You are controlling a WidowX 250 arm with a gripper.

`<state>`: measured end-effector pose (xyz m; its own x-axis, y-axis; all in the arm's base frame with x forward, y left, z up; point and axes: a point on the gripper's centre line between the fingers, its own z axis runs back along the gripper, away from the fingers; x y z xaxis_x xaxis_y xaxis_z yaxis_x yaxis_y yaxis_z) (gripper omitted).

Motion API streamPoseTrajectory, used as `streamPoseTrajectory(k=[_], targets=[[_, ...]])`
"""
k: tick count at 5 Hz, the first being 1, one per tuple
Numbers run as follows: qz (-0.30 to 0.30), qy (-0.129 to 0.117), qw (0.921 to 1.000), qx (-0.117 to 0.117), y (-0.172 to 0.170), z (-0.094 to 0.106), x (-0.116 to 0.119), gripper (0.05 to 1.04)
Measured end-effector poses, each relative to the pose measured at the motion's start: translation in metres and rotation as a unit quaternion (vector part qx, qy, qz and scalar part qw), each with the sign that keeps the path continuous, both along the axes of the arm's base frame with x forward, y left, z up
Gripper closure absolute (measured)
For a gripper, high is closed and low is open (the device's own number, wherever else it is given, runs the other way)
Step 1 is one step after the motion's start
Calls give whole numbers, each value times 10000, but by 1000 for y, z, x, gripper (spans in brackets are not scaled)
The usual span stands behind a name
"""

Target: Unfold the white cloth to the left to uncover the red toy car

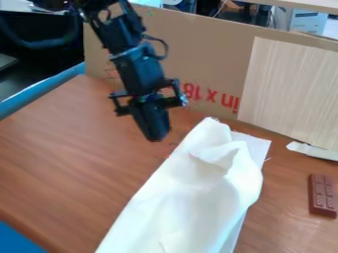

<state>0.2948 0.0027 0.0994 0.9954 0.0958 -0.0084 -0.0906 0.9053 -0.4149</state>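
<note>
The black arm comes in from the top edge, left of centre, and slants down to the right. Its tool (155, 137) hangs over the tabletop (72, 153), pointing downward, just to the left of the upper end of a white cloth (191, 197). Whether the tool is open or closed cannot be told from this angle.

The cloth lies on the brown wood-grain tabletop in a long, loose, raised heap, running from a narrow peak near the cardboard wall (191, 54) down to the bottom edge of the view, where it is wider. A floppy fold curls over near its upper end, on the right side. A flat white sheet (254, 146) shows from beneath that right side.

Well to the right of the cloth, near the right edge of the view, lies a brown bar (322, 195) marked off in small raised segments, like chocolate. Beyond the bar, a white strip (313, 150) lies close to the foot of a pale panel (290, 91) with fine streaks, which stands against the cardboard. Red print runs along the lower part of the cardboard, behind the arm and the cloth's peak.
</note>
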Motion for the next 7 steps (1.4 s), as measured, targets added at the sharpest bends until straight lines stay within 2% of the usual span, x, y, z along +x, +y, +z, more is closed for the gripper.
streamPoseTrajectory(k=[1,2,3,4,6,7], targets=[[-47,111,9999,-40,2,1,-5,658],[-240,-67,9996,-111,-11,8,-9,352],[-529,-158,9984,-143,-38,4,-10,107],[-639,-299,9975,-83,-62,4,-6,83],[-582,-172,9981,43,-106,-17,4,83],[-552,-49,9983,169,-118,-32,7,83]])
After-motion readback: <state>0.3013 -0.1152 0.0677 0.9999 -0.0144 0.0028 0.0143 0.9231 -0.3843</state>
